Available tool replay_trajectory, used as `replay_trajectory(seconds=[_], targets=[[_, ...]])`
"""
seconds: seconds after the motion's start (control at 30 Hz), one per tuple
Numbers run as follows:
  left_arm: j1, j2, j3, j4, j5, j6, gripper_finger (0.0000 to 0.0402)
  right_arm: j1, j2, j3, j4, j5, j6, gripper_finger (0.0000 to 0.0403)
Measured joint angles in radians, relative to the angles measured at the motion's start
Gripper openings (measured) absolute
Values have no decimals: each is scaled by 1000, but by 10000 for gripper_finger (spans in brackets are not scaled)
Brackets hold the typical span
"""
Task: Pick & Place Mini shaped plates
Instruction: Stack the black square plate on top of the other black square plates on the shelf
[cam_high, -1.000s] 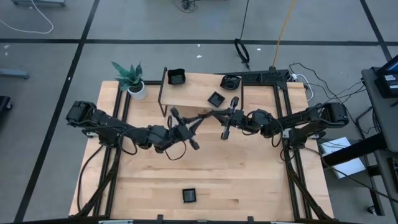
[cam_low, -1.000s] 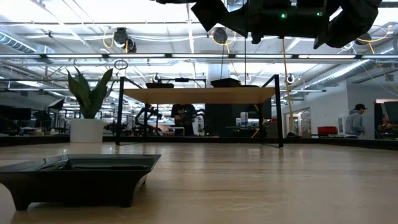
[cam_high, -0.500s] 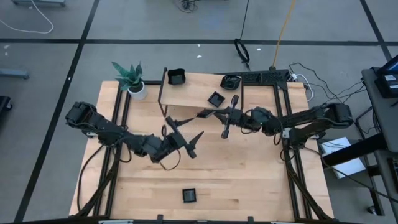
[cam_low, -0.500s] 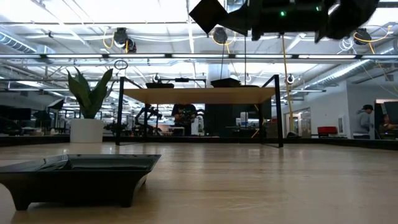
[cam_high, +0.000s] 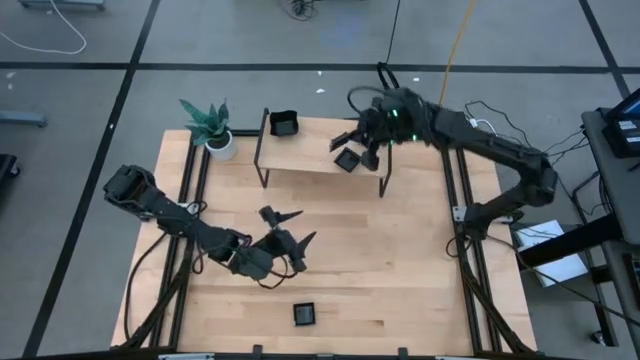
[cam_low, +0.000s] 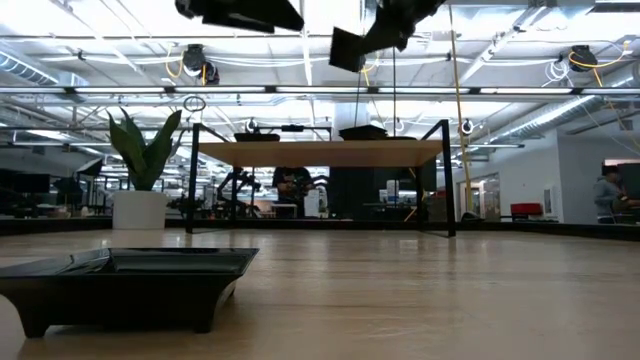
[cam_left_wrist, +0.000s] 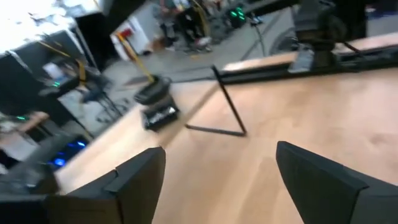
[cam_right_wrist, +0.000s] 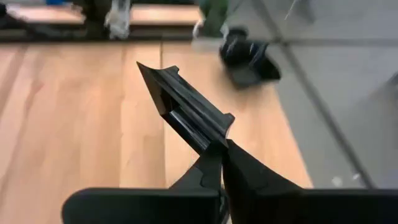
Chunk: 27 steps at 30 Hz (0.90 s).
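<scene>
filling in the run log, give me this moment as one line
right gripper: shut on square plate, over shelf | left gripper: open, empty, mid-table | floor plate: untouched

Robotics lab/open workshop: exposed ceiling ducts and strip lights (cam_low: 300, 90), grey taped floor (cam_high: 80, 90), trailing cables, more rigs behind.

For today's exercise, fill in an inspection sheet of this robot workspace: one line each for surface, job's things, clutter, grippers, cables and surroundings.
Surface: wooden table carrying a small raised shelf.
Job's things: one square plate near the table's front edge; one plate on the shelf; another plate pinched by its rim.
Clutter: potted plant at a back corner.
Grippers: left gripper open, empty, over mid-table; right gripper shut on a plate at the shelf.
Cables: loose leads beside the table.
Surroundings: grey floor; a person far behind.
</scene>
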<state>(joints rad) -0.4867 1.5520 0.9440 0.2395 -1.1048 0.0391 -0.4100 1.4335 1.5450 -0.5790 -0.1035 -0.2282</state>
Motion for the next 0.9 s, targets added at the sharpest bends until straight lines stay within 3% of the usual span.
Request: replay_trajectory(seconds=[0.13,0.4,0.67,0.9], targets=[[19,0,0,-36,81,-50,294,-83,97,144,-211,-134,-72,0],[44,0,0,-61,162,-75,275,-119,234,186,-452,-186,-185,0],[54,0,0,-65,163,-81,277,-119,268,186,-443,-179,-193,0],[54,0,0,-73,164,-91,276,-119,257,186,-433,-106,-193,0]])
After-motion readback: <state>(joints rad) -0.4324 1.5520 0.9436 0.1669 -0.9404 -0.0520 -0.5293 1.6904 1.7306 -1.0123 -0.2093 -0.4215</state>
